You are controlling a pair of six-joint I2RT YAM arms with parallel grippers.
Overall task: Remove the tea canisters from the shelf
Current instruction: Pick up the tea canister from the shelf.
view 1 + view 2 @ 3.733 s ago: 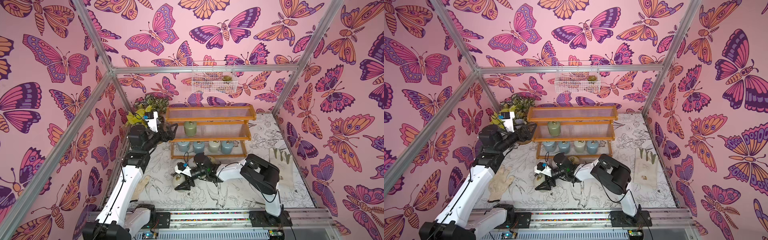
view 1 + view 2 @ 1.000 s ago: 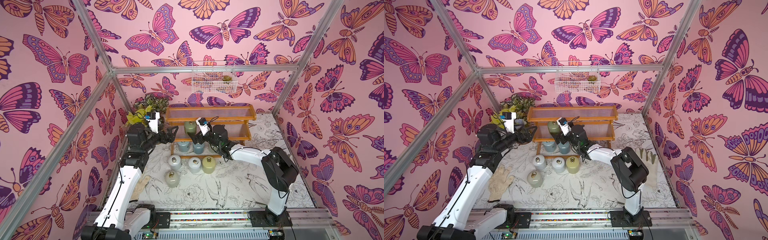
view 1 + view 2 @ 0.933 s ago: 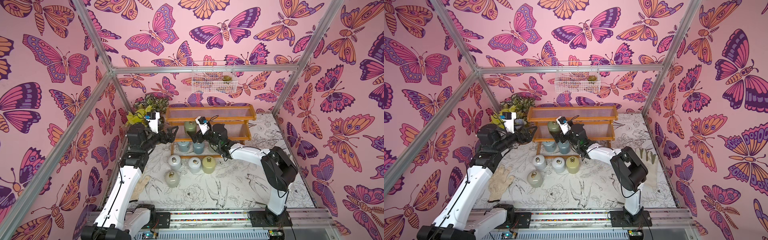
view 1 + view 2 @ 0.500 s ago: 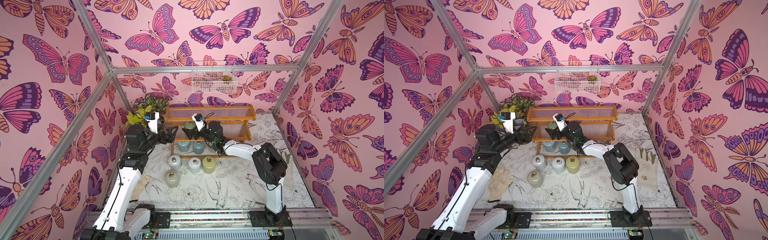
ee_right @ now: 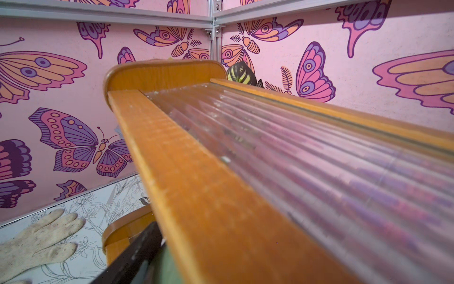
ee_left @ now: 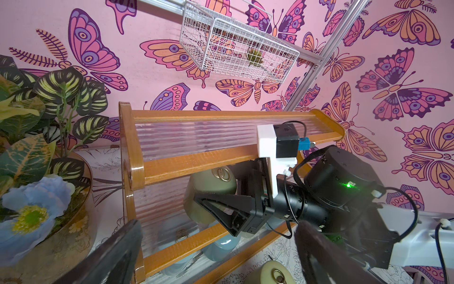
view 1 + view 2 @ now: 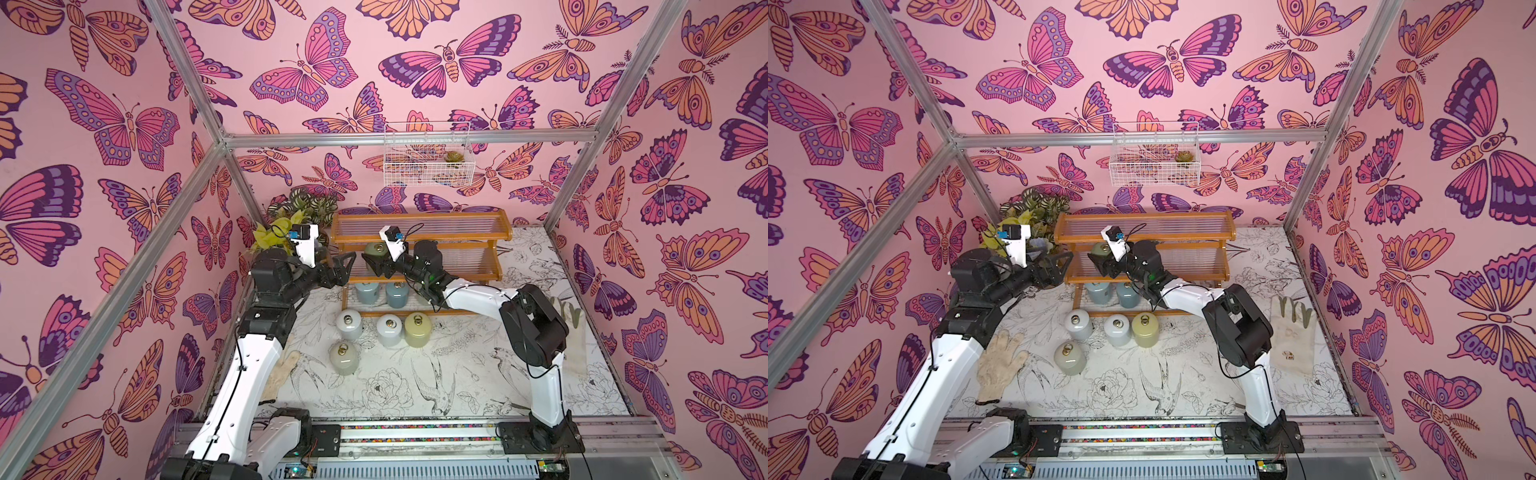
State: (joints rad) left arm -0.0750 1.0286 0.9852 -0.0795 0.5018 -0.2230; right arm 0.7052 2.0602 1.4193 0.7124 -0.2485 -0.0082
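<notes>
The orange-brown wooden three-tier shelf (image 7: 457,240) with clear ribbed tiers stands at the back of the flower-printed table (image 7: 457,374). The left gripper (image 7: 345,268) hovers just beside its left end, spread wide and empty. The right gripper (image 7: 371,264) is clamped on a glossy sage-green domed tea canister (image 7: 374,250) at the middle tier. Two blue-grey canisters (image 7: 367,293) (image 7: 395,294) sit on the bottom tier, and four pale canisters (image 7: 348,325) (image 7: 389,330) (image 7: 417,329) (image 7: 343,358) stand on the table in front.

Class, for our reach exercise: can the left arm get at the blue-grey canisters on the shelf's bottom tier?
Probably yes: the left gripper, jaws open, hangs by the shelf end near the blue-grey canisters, whose front is uncovered. The right gripper, shut on the sage green canister above, crowds it.
</notes>
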